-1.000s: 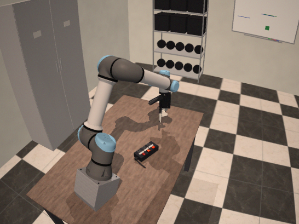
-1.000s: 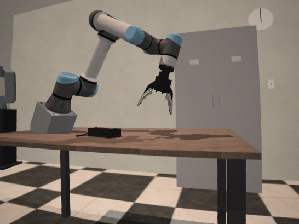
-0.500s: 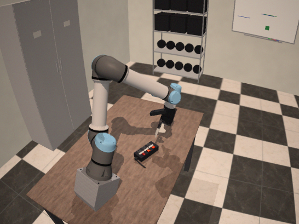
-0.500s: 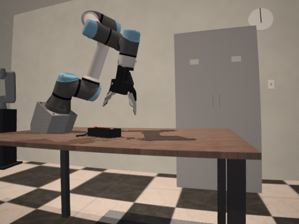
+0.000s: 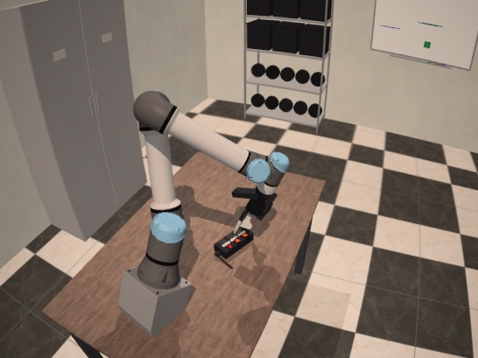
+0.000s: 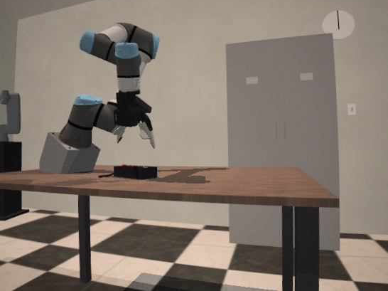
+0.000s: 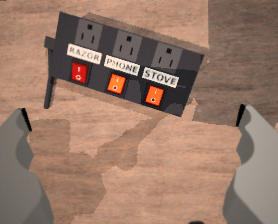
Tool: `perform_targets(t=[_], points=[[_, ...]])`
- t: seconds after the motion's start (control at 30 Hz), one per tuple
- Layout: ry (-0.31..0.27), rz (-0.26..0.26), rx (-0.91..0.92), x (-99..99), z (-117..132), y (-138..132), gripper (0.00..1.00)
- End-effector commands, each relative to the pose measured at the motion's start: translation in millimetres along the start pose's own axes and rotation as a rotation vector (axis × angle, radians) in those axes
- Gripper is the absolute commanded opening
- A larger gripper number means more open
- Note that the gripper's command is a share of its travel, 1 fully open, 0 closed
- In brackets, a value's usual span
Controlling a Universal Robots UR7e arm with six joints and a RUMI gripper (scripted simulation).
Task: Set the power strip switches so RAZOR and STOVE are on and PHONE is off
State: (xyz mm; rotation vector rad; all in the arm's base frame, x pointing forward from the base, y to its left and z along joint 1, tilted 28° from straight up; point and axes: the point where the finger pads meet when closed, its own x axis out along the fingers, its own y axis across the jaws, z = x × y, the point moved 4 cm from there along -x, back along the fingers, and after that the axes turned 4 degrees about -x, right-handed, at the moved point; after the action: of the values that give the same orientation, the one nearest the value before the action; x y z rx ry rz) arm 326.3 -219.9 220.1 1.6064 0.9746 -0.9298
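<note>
1. The grey two-jaw claw (image 7: 139, 150) hangs with its jaws spread wide apart and nothing between them; in the wrist view one grey finger (image 7: 17, 165) fills the lower left corner and the other the lower right.
2. The black rectangular power strip (image 7: 125, 62) lies in the upper half of the wrist view, above the gap between the fingers and apart from both, tilted so its right end sits lower.
3. It lies right way up, its sockets and white labels RAZOR, PHONE and STOVE facing the camera, running left to right.
4. Under each label sits a rocker switch: the RAZOR switch (image 7: 78, 72) is darker red, the PHONE switch (image 7: 115, 83) and STOVE switch (image 7: 154, 95) brighter orange.
5. In the exterior view the claw (image 6: 136, 136) hovers above the strip (image 6: 135, 171), not touching it.
6. The strip rests on the brown wooden table (image 5: 263, 294), near the middle of the top view.
</note>
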Motion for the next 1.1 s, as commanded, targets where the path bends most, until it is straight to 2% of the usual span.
perform_targets(t=[0.0,0.07,0.27,0.47,1.07], points=[[0.022,0.055,0.031,4.8,-2,-15,1.00],[0.022,0.055,0.031,4.8,-2,-15,1.00],[0.036,0.109,0.066,11.5,-4,-27,1.00],[0.042,0.138,0.083,15.2,-6,-32,1.00],[0.043,0.148,0.089,16.4,-6,-34,1.00]])
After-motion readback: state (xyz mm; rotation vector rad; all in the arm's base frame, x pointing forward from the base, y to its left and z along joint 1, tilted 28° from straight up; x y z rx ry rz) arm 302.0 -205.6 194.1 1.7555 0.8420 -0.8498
